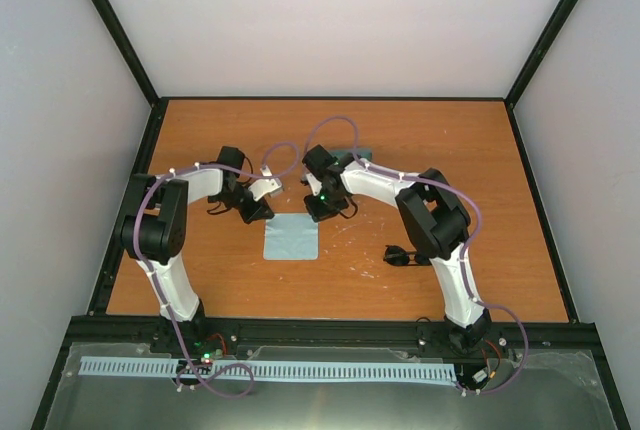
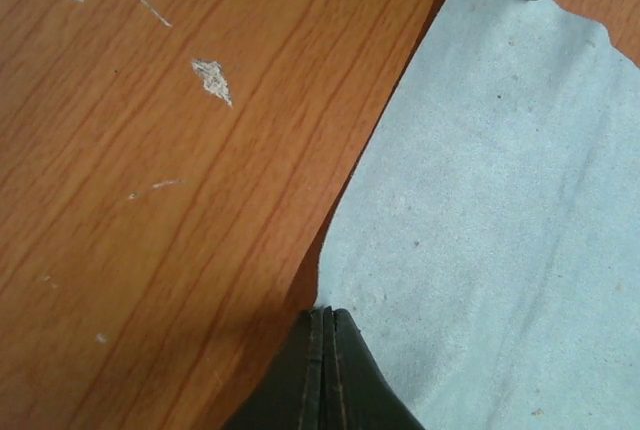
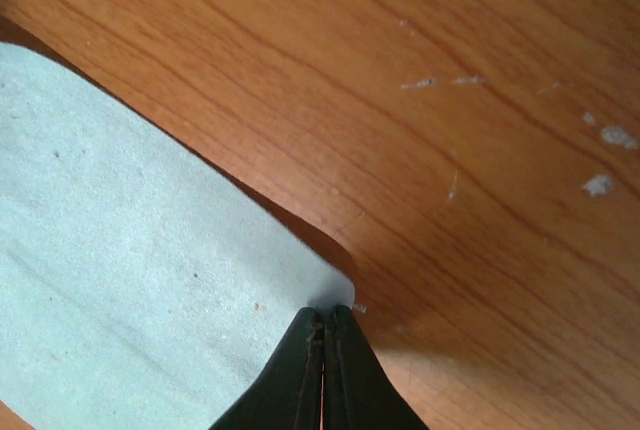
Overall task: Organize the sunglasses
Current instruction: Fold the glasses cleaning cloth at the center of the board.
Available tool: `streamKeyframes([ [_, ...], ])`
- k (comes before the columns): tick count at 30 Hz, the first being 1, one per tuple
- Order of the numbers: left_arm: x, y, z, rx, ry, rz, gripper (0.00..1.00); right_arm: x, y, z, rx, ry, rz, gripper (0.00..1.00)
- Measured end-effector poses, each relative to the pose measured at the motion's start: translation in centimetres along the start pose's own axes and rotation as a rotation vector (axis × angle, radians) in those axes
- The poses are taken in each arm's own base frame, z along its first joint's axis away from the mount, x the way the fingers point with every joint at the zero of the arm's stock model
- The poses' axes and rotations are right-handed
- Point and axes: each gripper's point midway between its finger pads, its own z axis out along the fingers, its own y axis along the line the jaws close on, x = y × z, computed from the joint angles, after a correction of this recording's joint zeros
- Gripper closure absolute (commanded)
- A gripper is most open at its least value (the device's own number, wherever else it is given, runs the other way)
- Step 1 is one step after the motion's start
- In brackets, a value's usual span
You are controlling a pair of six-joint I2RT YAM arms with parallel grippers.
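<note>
The left jaws are together, pinching one corner of a single soft, pale blue square cloth (image 2: 480, 200). The right jaws, also together, pinch the neighbouring corner. Beneath lies the orange wood-grain desk (image 2: 150, 230), flecked with pale scuffs. One small black pair of sunglasses (image 1: 400, 255) rests right of the right jaws, well apart. Beyond them, one grey-blue case (image 1: 357, 152) is half hidden.

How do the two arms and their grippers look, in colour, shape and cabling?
Both the left arm and the right arm have white links between bulky black joints, each with a thin purple cable looped along it. A green light glows near the right wrist. The left gripper and right gripper have dark, tapered fingers.
</note>
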Motion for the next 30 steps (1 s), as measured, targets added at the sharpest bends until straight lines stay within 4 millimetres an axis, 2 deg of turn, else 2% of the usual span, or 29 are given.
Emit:
streamKeyframes([
  [9, 0.0, -0.7, -0.3, 0.025, 0.003, -0.036, 0.99, 1.1, -0.1, -0.3, -0.005, 0.002, 0.004, 0.97],
  [17, -0.5, -1.7, -1.5, 0.015, -0.035, -0.045, 0.99, 2.2, 0.1, -0.8, -0.024, -0.003, 0.009, 0.97],
  [18, -0.6, -1.8, -1.6, 0.015, -0.039, -0.046, 0.99, 2.1, 0.2, -0.9, -0.025, -0.007, 0.010, 0.95],
  [21, -0.7, -1.9, -1.8, 0.012, -0.048, -0.052, 0.99, 1.8, 0.4, -1.0, -0.032, -0.022, 0.018, 0.79],
  [23, -0.5, -2.0, -1.6, 0.012, -0.048, -0.056, 0.99, 1.7, 0.5, -1.1, -0.038, -0.025, 0.017, 0.72],
  [26, 0.0, -2.3, -1.4, 0.019, -0.039, -0.063, 0.99, 0.9, 1.0, -1.5, -0.049, -0.041, 0.019, 0.64],
  [30, 0.3, -2.4, -1.2, 0.022, -0.035, -0.066, 0.99, -0.5, 1.5, -1.8, -0.058, -0.066, 0.008, 0.61],
])
